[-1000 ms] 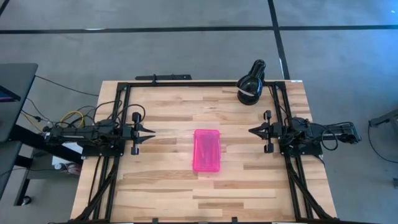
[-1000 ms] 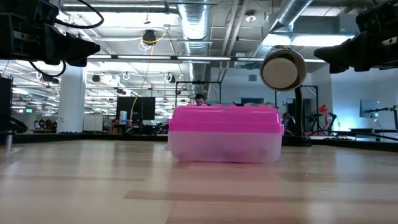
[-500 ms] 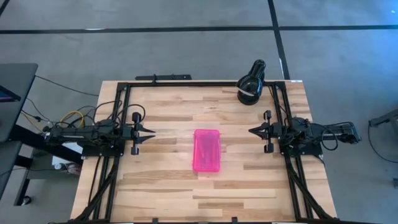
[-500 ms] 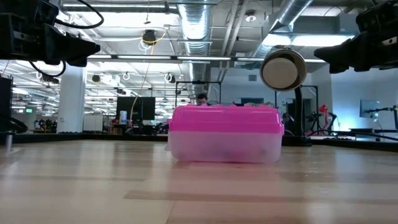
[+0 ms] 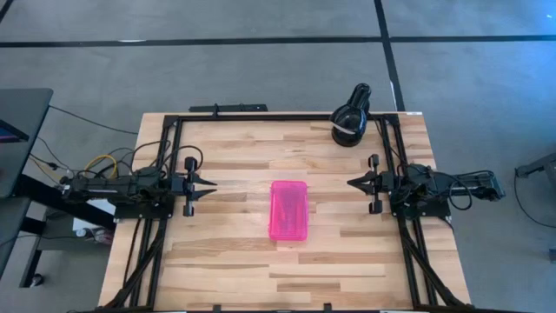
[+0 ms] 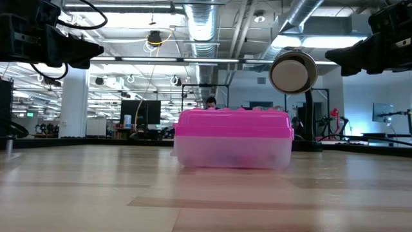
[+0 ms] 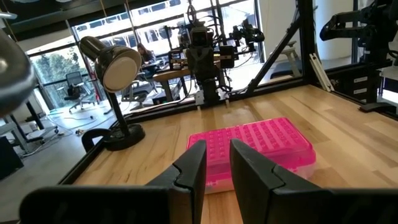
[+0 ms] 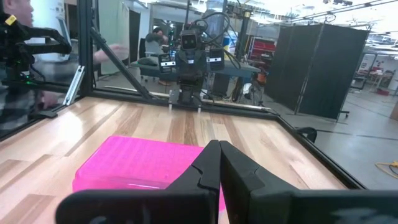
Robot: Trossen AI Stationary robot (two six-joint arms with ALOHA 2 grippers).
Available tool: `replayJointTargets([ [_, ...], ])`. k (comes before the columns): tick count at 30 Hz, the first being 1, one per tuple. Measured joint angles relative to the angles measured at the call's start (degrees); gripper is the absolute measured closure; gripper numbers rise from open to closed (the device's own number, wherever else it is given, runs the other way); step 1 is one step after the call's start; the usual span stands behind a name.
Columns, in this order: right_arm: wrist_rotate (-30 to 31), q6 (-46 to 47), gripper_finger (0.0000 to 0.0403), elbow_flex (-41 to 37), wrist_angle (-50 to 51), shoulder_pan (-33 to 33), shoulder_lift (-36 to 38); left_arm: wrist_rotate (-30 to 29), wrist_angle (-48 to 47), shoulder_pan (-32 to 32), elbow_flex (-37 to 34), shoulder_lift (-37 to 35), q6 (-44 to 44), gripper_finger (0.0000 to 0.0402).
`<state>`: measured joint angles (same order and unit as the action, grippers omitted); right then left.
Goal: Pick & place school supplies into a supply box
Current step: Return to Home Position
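Pink studded box (image 5: 289, 210) on plank table (image 5: 226, 248), left fingers (image 7: 191, 169) slightly apart, right fingers (image 8: 209, 167) together

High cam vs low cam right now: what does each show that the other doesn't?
High only: the whole table, with the left gripper and right gripper each well clear of the box. Low only: the box's see-through base under its pink lid, plus the room behind. Both: closed box, black lamp, parts of both arms.
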<state>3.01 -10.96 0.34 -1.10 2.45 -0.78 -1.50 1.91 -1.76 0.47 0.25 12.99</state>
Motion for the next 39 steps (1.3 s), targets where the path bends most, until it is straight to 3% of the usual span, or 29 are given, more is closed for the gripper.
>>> replayJointTargets([
  [39, 0.0, 0.0, 0.0403, 0.0, 0.0, 0.0, 0.0, 0.0, 0.0, 0.0, 0.0, 0.0, 0.1, 0.0336],
])
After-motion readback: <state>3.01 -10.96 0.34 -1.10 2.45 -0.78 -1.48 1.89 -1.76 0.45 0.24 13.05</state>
